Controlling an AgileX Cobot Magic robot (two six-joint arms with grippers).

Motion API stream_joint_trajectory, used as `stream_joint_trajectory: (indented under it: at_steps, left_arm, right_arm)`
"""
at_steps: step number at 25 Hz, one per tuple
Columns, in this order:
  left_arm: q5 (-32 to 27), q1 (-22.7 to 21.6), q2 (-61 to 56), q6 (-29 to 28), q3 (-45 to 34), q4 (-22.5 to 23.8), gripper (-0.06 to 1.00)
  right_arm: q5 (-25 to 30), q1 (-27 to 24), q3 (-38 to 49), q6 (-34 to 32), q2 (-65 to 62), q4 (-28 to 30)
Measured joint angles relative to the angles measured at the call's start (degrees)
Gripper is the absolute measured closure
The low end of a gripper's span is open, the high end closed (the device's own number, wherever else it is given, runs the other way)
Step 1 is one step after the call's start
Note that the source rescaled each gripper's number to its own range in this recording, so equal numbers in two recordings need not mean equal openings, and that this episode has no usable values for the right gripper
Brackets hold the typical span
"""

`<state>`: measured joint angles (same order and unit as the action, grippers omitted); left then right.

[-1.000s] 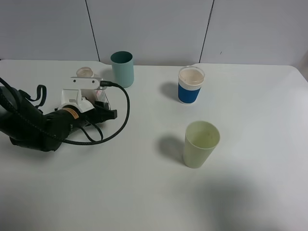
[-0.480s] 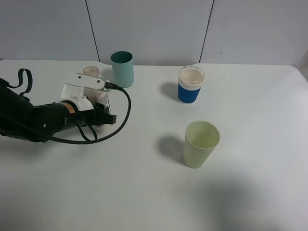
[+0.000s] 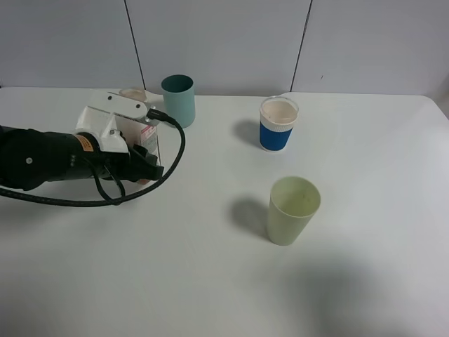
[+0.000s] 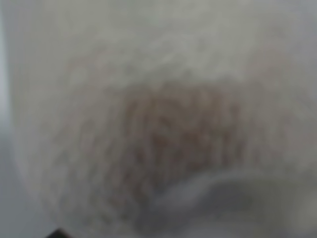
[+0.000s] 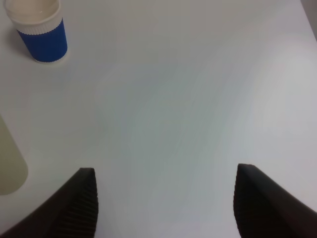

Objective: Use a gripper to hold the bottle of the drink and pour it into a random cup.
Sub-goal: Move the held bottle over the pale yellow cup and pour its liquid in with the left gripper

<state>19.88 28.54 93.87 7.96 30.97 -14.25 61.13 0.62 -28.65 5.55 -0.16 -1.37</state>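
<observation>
One bottle point(image 3: 134, 94) is gripped in the closed left gripper point(image 3: 142, 142), beside the teal cup point(image 3: 178, 100).
Brown drink point(image 4: 173, 134) is seen only as a blur in the left wrist view; the pale green cup point(image 3: 292, 209) is set well apart on the table point(image 3: 210, 281), and the right gripper point(image 5: 166, 198) is held with fingers spread wide.

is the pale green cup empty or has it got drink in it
Empty: the pale green cup shows a bare pale inside, no brown liquid.
</observation>
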Motion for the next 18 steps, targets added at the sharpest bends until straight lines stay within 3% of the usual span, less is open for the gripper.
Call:
stream_joint_trajectory:
  at_steps: [8, 14, 18]
  left_arm:
    - [-7.0, 0.0, -6.8, 0.1, 0.2, 0.6, 0.92]
    - [-16.7, 0.0, -10.3, 0.1, 5.7, 1.7, 0.92]
    - [-19.0, 0.0, -11.7, 0.1, 7.8, 1.7, 0.92]
  right_arm:
    - [0.0, 0.0, 0.0, 0.0, 0.0, 0.0]
    - [0.0, 0.0, 0.0, 0.0, 0.0, 0.0]
    - [0.0, 0.0, 0.0, 0.0, 0.0, 0.0]
